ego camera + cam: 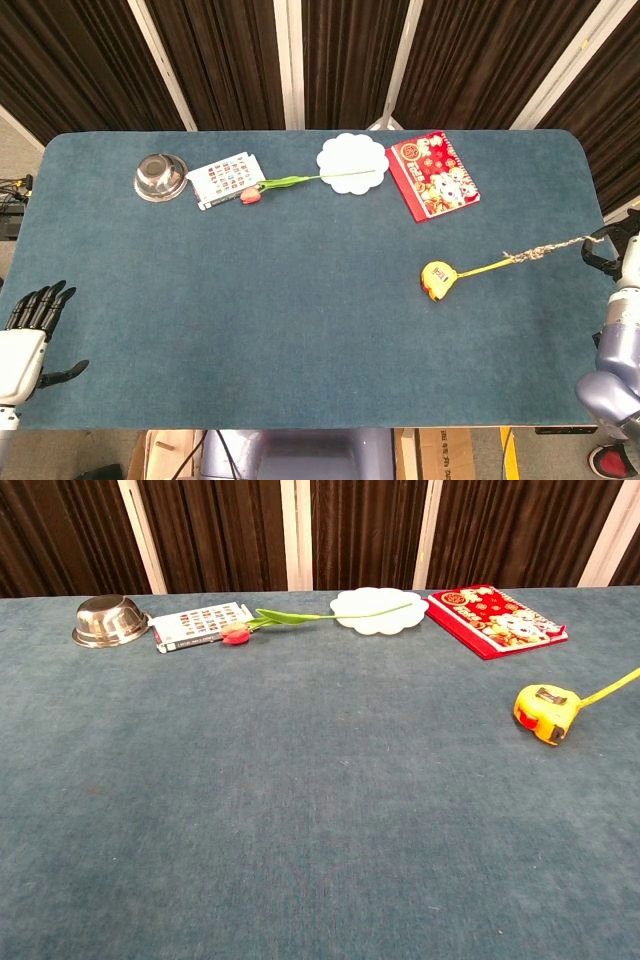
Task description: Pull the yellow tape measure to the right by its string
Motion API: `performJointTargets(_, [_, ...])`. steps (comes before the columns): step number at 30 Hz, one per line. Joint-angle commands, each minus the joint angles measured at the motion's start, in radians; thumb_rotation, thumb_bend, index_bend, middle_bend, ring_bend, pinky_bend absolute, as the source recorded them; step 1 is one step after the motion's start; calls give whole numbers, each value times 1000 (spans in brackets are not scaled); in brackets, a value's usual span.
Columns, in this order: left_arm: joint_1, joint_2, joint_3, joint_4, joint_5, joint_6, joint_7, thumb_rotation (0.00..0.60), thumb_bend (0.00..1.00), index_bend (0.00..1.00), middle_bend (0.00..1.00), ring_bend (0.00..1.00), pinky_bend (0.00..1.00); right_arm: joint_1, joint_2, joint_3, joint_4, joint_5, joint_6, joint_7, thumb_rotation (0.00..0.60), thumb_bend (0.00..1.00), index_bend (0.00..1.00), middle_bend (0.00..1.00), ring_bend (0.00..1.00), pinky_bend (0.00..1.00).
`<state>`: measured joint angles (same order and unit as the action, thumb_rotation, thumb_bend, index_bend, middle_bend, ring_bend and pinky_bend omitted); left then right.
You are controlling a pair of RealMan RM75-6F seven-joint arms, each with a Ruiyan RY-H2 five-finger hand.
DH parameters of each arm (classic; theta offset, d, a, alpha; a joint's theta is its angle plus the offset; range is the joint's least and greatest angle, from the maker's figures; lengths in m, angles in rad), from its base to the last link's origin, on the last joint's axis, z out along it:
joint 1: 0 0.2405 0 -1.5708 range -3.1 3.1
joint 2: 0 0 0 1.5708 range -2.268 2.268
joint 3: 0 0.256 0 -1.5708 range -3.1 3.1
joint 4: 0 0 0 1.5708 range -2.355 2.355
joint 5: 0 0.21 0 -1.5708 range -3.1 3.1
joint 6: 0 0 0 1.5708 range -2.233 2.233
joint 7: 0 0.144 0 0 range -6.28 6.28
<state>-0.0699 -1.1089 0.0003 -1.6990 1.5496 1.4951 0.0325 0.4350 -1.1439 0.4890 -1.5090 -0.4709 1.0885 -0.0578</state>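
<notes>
At the lower left of the head view, the left hand point(25, 335) rests with fingers spread, holding nothing. At the right edge, the right hand point(622, 258) pinches the string point(545, 249), which runs taut to the tape measure point(437, 280) right of centre on the table point(250, 300). Beyond lies a red book point(432, 174).

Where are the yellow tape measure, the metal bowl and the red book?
yellow tape measure point(436, 281): head view, middle of its case.
metal bowl point(160, 176): head view, inside of the bowl.
red book point(432, 174): head view, centre of its cover.
</notes>
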Motion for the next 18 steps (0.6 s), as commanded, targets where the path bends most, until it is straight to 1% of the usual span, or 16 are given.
performJointTargets(1, [0,0,0,0,1,1,-1,600,0,0,0,0,0,-1,-3,-2,3,-10,10,1,600,468,646,139,0,0])
performJointTargets(10, [2,1,0,0,5,5,-1,600,0,0,0,0,0,8,11,28,16,-2,22,8,600,468,646,139,0,0])
performJointTargets(13, [2,0,1,0,8,6,0,600,0,0,0,0,0,7,14,28,19,7,15,9,600,468,639,139,0,0])
performJointTargets(14, [2,0,1,0,8,6,0,600,0,0,0,0,0,6,14,27,21,8,14,7,600,468,607,139,0,0])
performJointTargets(16, [2,0,1,0,8,7,1,600,0,0,0,0,0,4,15,17,25,9,6,-1,600,468,455,131,0,0])
performJointTargets(18, [3,0,2,0,7,6,2,600,0,0,0,0,0,-1,17,1,26,-7,-1,-7,600,469,154,64,0,0])
